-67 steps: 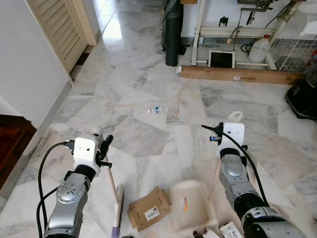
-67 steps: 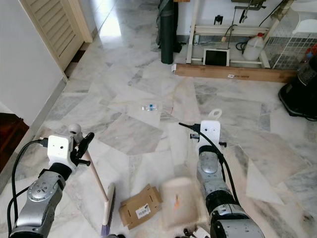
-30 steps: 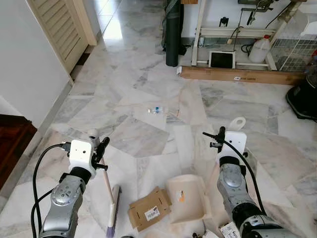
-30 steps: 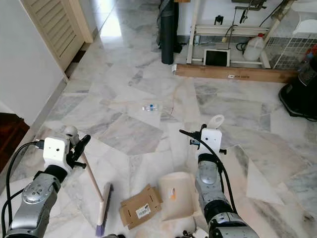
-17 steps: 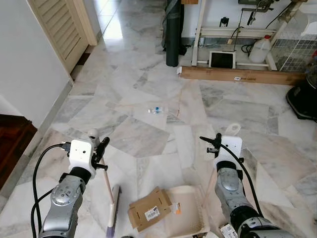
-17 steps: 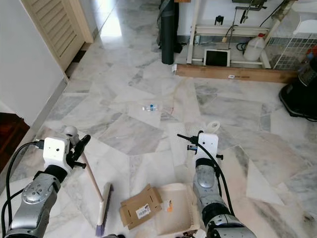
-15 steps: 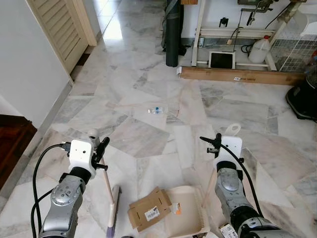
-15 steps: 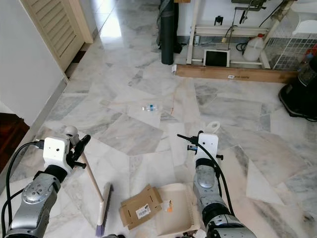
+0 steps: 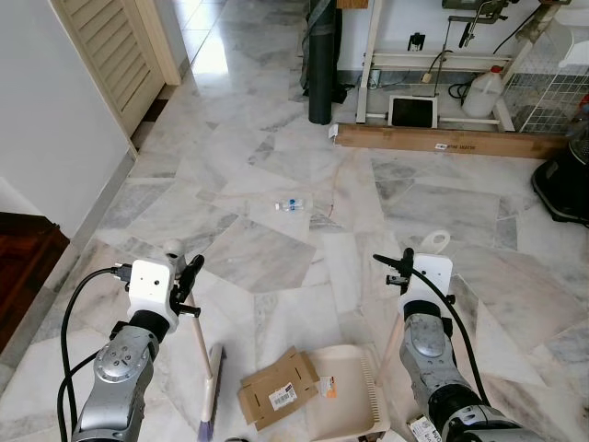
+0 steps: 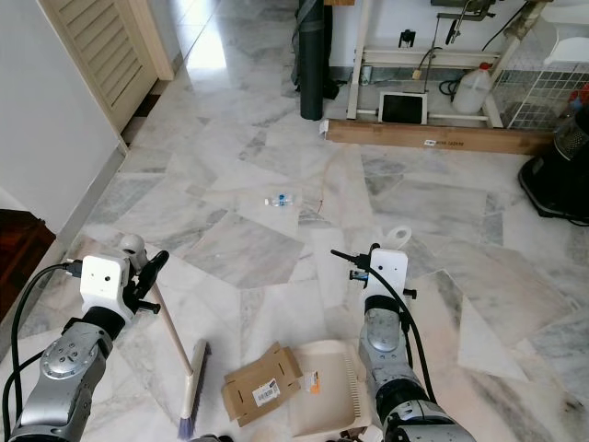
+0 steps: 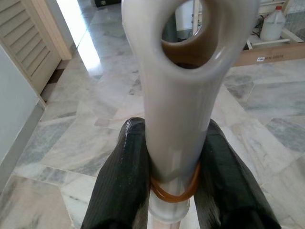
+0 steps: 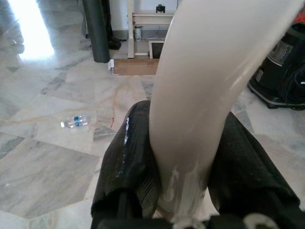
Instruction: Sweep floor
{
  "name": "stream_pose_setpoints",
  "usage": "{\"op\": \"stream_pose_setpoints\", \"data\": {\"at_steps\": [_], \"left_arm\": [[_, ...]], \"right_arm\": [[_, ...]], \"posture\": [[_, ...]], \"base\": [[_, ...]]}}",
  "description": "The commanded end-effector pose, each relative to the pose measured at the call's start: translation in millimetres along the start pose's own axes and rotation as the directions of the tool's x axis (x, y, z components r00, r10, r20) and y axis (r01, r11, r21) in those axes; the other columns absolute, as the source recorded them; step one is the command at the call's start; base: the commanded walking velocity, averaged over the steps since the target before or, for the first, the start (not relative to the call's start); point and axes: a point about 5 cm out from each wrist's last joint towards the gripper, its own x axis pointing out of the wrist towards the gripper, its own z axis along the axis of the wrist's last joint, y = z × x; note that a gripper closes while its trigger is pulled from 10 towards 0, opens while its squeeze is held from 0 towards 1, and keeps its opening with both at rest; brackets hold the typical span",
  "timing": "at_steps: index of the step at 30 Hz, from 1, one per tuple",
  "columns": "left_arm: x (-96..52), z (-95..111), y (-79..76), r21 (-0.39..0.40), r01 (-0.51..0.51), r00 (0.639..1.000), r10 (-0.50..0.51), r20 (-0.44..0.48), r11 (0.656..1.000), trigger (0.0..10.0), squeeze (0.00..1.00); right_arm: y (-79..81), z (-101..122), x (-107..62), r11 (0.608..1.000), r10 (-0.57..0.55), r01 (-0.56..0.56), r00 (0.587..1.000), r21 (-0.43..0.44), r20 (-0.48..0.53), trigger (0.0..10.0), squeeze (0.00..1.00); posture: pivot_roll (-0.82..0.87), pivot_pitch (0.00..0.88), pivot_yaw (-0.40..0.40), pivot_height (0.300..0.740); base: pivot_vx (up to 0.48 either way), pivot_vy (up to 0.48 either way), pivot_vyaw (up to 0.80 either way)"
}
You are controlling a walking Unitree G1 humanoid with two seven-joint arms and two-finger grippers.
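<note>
Marble floor (image 9: 276, 120), grey-veined, pale, running from the near foreground to the far wall.

Left gripper (image 11: 167, 176): near left, both black fingers (image 11: 123, 176) clamped on the cream handle of the broom (image 9: 204, 368). The stick slants down to the right; the purple bristle head rests on the floor just left of the cardboard. Position unchanged from half a second ago.

Right gripper (image 12: 183, 174): near right, fingers (image 12: 131, 162) closed on the pale handle of the dustpan (image 9: 345, 405). The pan lies flat on the floor, open mouth facing left toward the cardboard, ribbed edge on its right side. Two seconds ago the pan also had its inside showing; now it sits level, much as it did half a second back.

Flattened cardboard piece (image 9: 278, 399): brown, white label on top, between the broom head and the dustpan, touching or almost touching the pan's lip. A small orange scrap (image 9: 329, 391) lies at the pan's near-left edge.

Small plastic bottle (image 9: 291, 204): white cap, lying mid-floor, well apart from both tools; unmoved.

Far items: dark rolled mat (image 9: 319, 64), long cardboard box (image 9: 442, 140), white jug (image 9: 482, 92), black appliance (image 9: 563, 184) at far right. Louvred door (image 9: 110, 46) at far left.
</note>
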Motion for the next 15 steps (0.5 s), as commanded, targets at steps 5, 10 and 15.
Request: {"op": "stream_pose_setpoints", "data": {"at_steps": [5,10,15], "left_arm": [[-3.5,3,7.1,0.01,-0.013,1.0,0.013,0.009,1.0,10.0,0.0],[-2.5,4,7.9,0.013,-0.014,1.0,0.014,0.014,1.0,10.0,0.0],[-1.4,5,8.1,0.013,-0.014,1.0,0.013,0.016,1.0,10.0,0.0]], "right_arm": [[2.6,2,0.5,1.0,-0.003,0.003,1.0,0.024,0.01,10.0,0.0],[2.3,8,3.4,0.999,-0.012,0.011,0.999,0.035,0.034,10.0,0.0],[1.9,13,6.9,0.999,-0.019,0.017,0.999,0.043,0.049,10.0,0.0]], "posture": [[0.19,0.156,0.061,0.74],[0.19,0.155,0.061,0.74],[0.19,0.151,0.06,0.74]], "base": [[0.0,0.0,0.0],[0.0,0.0,0.0],[0.0,0.0,0.0]]}}
